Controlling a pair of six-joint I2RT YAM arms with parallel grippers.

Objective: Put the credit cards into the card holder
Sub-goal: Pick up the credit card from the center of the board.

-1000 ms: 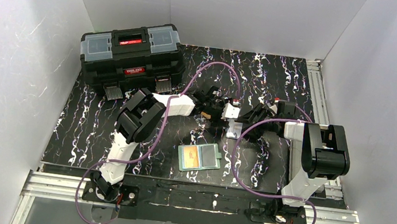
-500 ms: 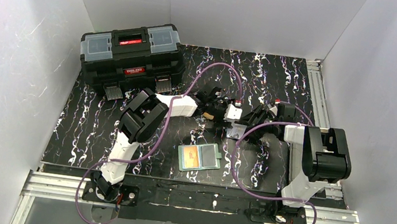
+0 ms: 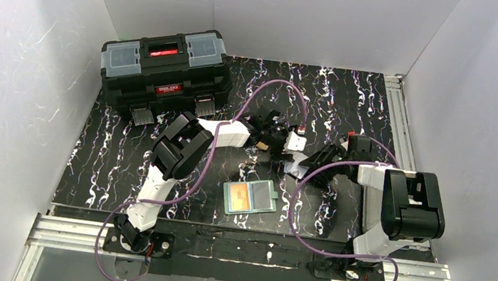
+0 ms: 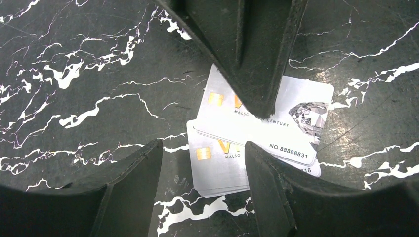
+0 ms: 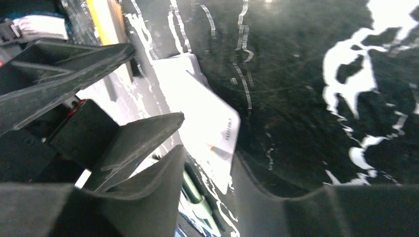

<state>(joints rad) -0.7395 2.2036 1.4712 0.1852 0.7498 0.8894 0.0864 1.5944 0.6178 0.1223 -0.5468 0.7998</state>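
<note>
Left arm [image 3: 176,147] and right arm [image 3: 409,201] reach low, meeting over the bench [image 3: 120,160]. Left claw [image 4: 202,148] gapes astride the stacked white cards [image 4: 276,123], gripping nothing; right claw [image 5: 207,165] sits on top, grip unclear.

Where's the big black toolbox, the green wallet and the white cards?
toolbox [image 3: 164,75], top view, on its lid.
green wallet [image 3: 265,197], top view, its bare right half.
white cards [image 4: 296,131], left wrist view, the upper card's face.

Standing here, the upper white card [image 4: 291,133] is showing "NO 88888831" and "CENTURY" after a partly covered "MALSO". The lower card [image 4: 217,168] is showing only "MALS" and "16". The toolbox [image 3: 168,72] label is blurring beyond reading.
</note>
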